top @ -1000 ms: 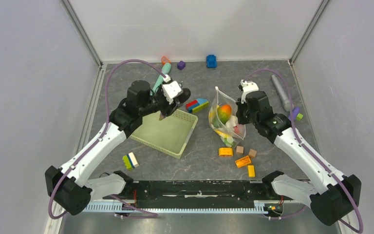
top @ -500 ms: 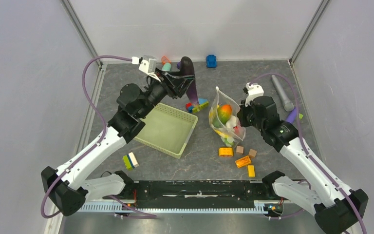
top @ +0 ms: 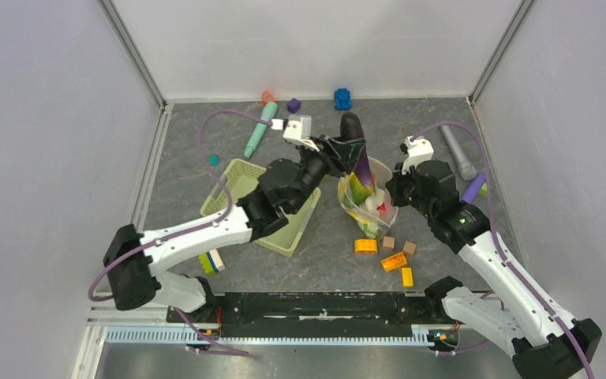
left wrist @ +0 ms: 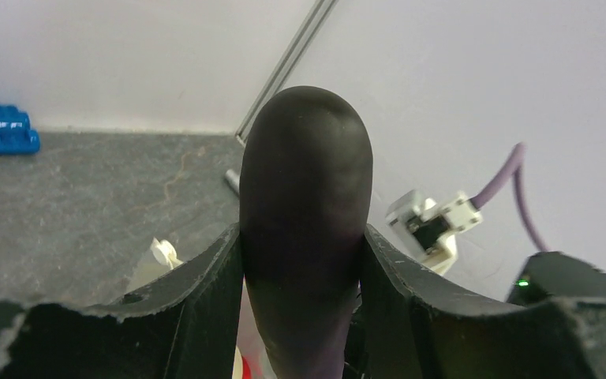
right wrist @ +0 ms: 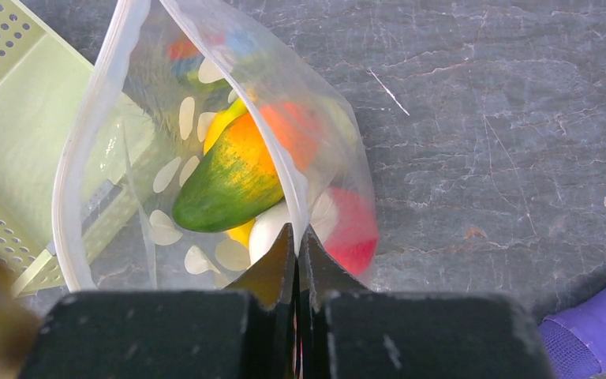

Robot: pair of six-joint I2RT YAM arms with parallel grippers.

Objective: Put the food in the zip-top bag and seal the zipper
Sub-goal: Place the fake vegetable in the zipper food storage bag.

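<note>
finding 1, change: the left arm has swung off the basket [top: 234,175] toward 3 o'clock, and the left gripper [top: 346,155] now hangs over the open mouth of the zip-top bag [right wrist: 339,150]. a second ago it was above the basket. its fingers [left wrist: 205,308] are spread partway and clamp the eggplant [left wrist: 304,213] on both flanks, rounded end up. the right gripper [right wrist: 298,245] is still pressed together on the bag's near rim, holding the mouth up and open.

judgement: this is the drop-in step. the eggplant looks like the last food still outside the bag (the basket shows bare where it is visible), and sealing comes after.

the bag stands at 3 o'clock of the basket, with the mango [right wrist: 233,178] and a tomato [right wrist: 355,229] inside.

finding 2, limits: the eggplant's lower tip is cut off in the left wrist view, so i cannot tell whether it has entered the mouth. part of the basket lies under the arm. the zipper [right wrist: 79,142] shows only along the left rim, and the lower contents are blurred.
</note>
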